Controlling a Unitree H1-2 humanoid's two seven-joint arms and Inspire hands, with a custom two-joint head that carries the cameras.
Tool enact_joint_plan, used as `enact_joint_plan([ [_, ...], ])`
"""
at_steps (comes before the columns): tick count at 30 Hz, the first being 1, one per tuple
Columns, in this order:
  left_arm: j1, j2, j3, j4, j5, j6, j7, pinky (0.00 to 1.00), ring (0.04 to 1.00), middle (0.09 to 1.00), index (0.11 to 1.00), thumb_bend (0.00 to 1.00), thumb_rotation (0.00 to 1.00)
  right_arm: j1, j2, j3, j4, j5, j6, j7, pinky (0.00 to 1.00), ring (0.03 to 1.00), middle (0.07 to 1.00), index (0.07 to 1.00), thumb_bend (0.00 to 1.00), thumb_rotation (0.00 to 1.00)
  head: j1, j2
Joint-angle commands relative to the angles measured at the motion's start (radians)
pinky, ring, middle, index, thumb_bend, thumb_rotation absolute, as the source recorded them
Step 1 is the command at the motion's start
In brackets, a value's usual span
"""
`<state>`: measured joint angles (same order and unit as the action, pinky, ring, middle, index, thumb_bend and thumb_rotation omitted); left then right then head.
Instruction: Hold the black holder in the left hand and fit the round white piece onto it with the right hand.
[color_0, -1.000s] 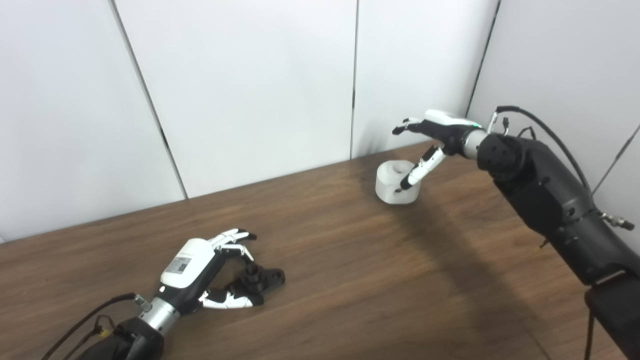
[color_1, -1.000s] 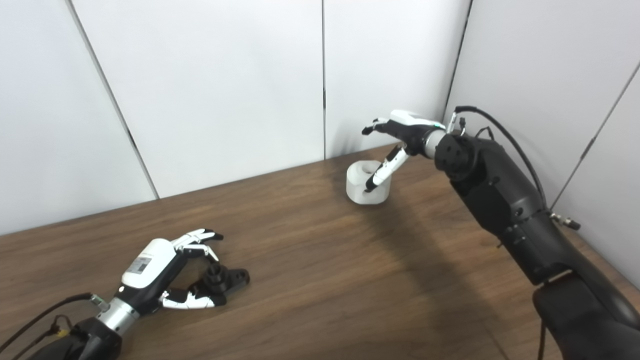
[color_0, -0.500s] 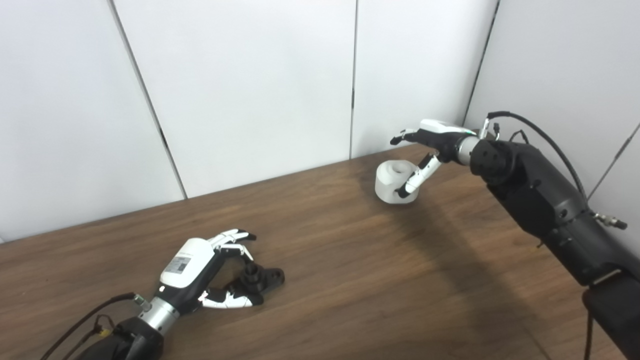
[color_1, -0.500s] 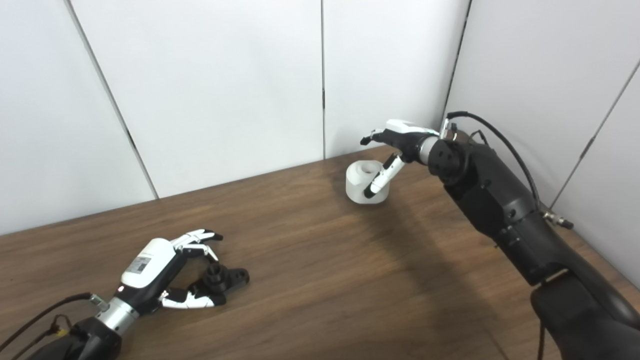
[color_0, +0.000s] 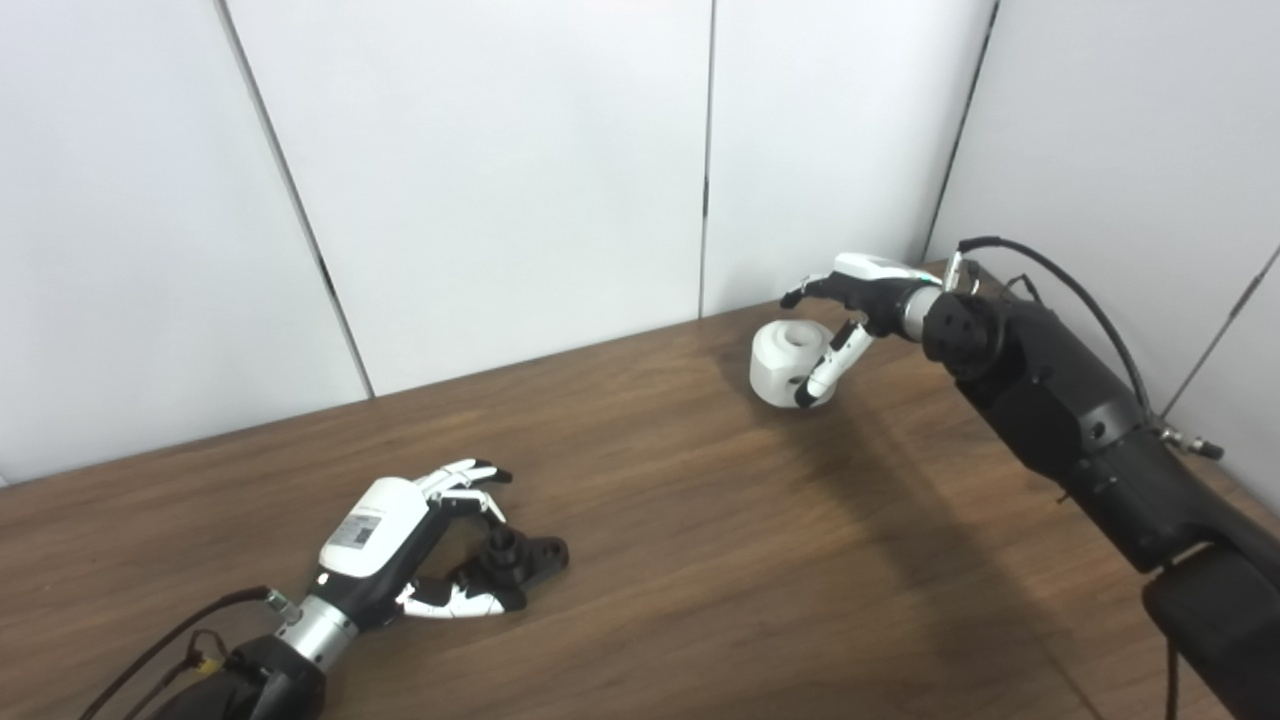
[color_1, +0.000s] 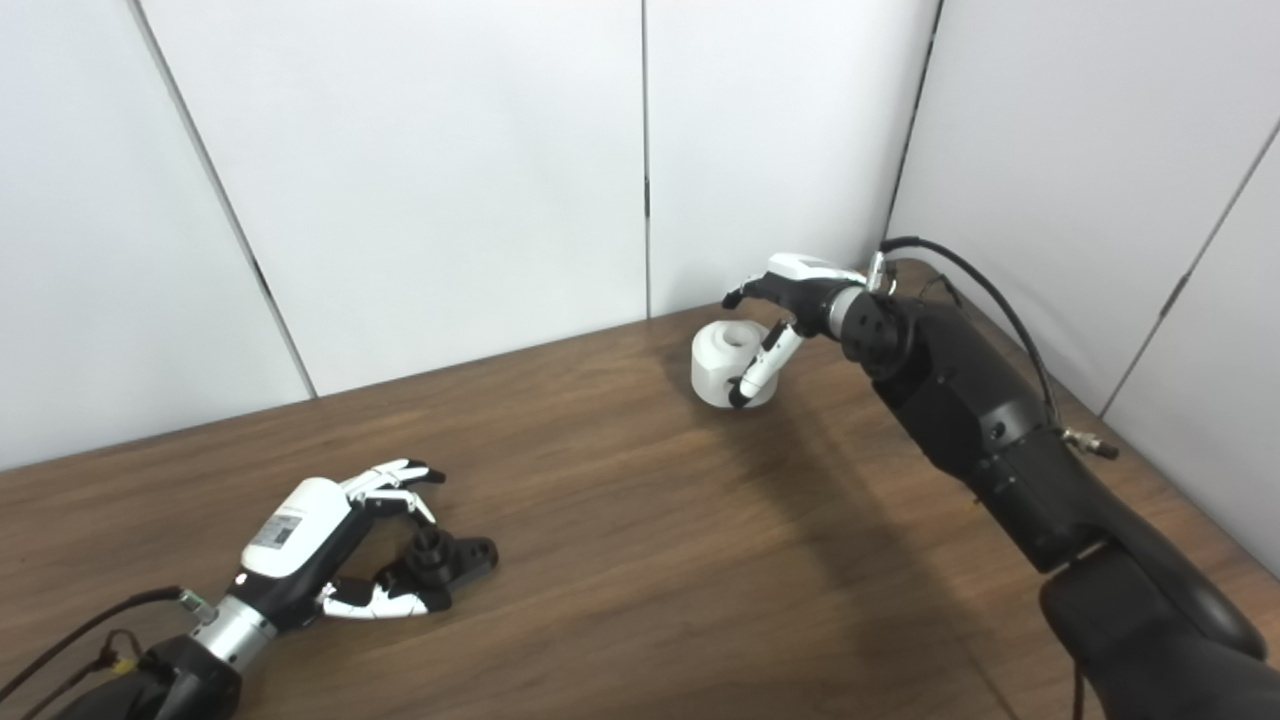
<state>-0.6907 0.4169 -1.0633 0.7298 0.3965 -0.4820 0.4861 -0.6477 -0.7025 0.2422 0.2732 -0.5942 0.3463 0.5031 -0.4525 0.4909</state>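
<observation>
In the upper right of the frame the right robot hand (color_0: 850, 300) arches over the round white plastic piece with a hole in its top (color_0: 785, 362), which sits on the dark wood-grain bench (color_0: 700, 560) near the back wall. Its thumb lies against the piece's near side, the fingers spread above the far rim, not closed on it. At lower left, the left robot hand (color_0: 420, 545) rests on the bench with fingers apart, cupped around the small black plastic holder (color_0: 520, 560) without clamping it. To grasp well, I judge the right fingers should wrap the far wall opposite the thumb, squeezing evenly so the piece lifts level, its hole kept clear for the holder.
</observation>
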Motion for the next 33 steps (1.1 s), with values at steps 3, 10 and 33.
enact_joint_plan([
  [3,0.092,0.056,-0.058,0.084,0.06,0.012,-0.099,0.75,0.887,0.84,0.49,0.52,0.07,-0.044,-0.013,-0.02,-0.009,0.008,-0.03,-0.045,0.86,0.978,0.969,0.855,0.97,0.27,0.002,0.002],
  [10,0.094,0.057,-0.061,0.082,0.061,0.012,-0.093,0.75,0.882,0.834,0.49,0.52,0.07,-0.043,-0.012,-0.019,0.017,0.017,-0.053,-0.08,0.84,0.961,0.961,0.837,0.94,0.25,0.002,0.003],
  [33,0.101,0.064,-0.062,0.066,0.052,0.012,-0.089,0.74,0.878,0.832,0.489,0.52,0.07,-0.031,-0.016,-0.015,0.04,0.021,-0.087,-0.111,0.75,0.903,0.938,0.805,0.9,0.2,0.009,0.017],
])
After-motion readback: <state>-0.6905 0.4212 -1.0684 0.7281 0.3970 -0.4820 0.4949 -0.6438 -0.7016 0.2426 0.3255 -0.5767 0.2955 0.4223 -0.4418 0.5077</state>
